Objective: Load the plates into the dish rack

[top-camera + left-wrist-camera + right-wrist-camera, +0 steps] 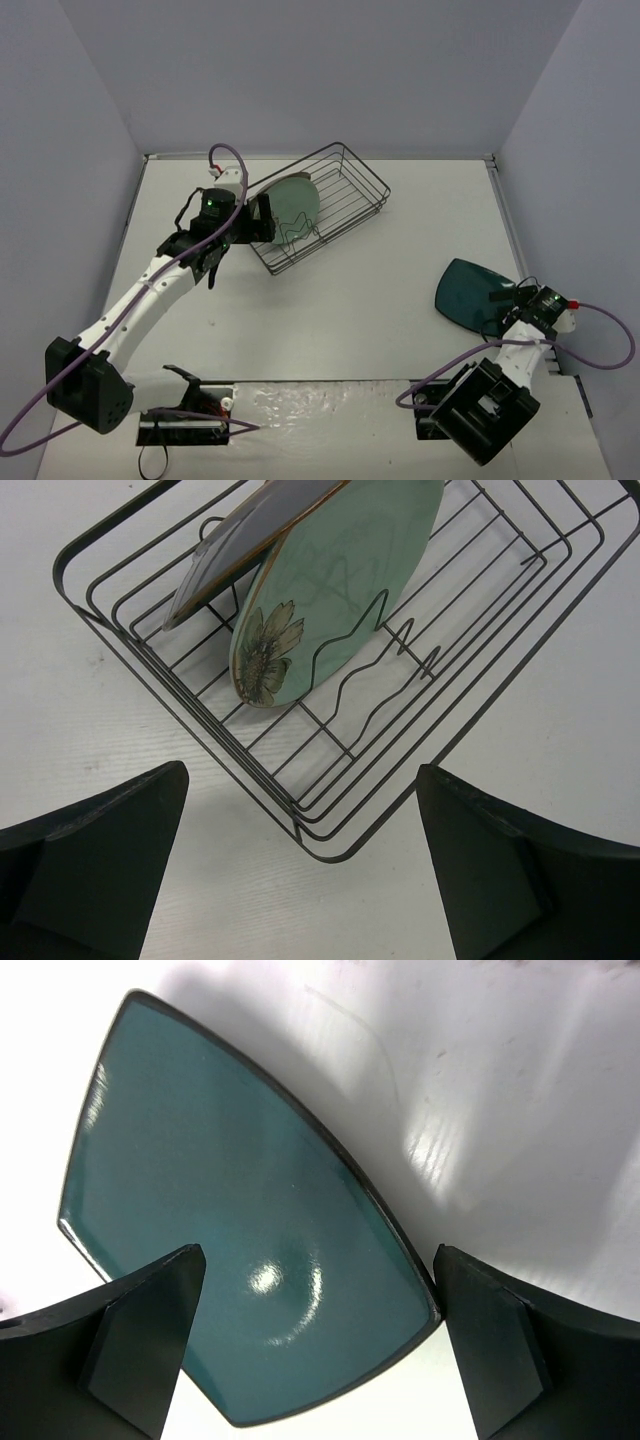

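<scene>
left arm stretched forward, left gripper wide apart, empty, facing dish rack. right arm folded, right gripper spread over teal plate.

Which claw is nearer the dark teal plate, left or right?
Right. The right claw hangs open just over an edge of the teal plate, which lies on the table. The left claw is far across the table, open, at the dish rack.

Glossy glazed teal plate, thin black wire rack, matt mint-green plate.
</scene>
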Available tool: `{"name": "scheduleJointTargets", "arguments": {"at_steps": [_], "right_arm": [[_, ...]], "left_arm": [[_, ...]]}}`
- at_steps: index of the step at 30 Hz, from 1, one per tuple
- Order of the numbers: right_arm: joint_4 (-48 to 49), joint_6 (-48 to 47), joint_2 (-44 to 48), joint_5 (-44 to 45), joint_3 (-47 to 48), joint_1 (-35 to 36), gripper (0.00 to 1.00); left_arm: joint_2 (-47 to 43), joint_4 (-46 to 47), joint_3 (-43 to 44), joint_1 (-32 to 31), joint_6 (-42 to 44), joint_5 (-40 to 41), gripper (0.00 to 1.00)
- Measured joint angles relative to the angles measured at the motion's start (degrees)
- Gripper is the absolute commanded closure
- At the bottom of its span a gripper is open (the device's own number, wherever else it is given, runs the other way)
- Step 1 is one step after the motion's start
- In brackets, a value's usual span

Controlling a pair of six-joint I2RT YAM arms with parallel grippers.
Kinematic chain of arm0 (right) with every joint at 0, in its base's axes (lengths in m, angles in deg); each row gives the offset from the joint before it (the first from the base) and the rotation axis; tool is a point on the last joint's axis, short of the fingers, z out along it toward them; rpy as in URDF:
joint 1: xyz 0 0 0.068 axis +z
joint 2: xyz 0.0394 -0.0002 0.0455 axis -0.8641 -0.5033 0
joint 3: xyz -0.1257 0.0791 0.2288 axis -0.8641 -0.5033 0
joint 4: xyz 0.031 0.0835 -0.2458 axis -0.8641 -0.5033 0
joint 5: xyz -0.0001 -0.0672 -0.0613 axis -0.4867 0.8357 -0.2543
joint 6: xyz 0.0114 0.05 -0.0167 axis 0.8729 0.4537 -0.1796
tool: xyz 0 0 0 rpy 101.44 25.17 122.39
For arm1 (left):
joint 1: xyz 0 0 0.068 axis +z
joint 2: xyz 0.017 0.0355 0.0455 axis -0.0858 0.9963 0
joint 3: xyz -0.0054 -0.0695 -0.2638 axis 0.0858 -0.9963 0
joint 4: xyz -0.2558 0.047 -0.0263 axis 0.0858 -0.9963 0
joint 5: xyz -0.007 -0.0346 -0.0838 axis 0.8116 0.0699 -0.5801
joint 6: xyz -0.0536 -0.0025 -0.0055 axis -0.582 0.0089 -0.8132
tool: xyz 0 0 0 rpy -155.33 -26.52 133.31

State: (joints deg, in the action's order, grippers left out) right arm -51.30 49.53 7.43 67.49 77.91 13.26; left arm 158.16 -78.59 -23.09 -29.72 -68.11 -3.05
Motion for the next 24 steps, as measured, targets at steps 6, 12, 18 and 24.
{"name": "scheduleJointTargets", "arguments": {"at_steps": [6, 12, 18, 24], "right_arm": [[6.5, 0.6, -3.5, -5.4, -1.7, -0.4, 0.19], [13.2, 1.3, -5.1, -9.5, -3.7, -0.5, 0.27], [18.8, -0.4, -9.5, -17.1, -4.2, -0.7, 0.38], [30.0, 0.4, -16.9, -29.0, -6.5, -0.1, 0.39]], "left_arm": [[0.0, -0.4, 0.4, 0.0, 0.6, 2.1, 0.03], [0.0, -0.6, 0.4, 0.0, 0.7, 2.6, 0.03], [0.0, -0.6, 0.4, 0.0, 0.7, 2.9, 0.03], [0.0, -0.7, 0.8, 0.0, 0.7, 3.9, 0.03]]}}
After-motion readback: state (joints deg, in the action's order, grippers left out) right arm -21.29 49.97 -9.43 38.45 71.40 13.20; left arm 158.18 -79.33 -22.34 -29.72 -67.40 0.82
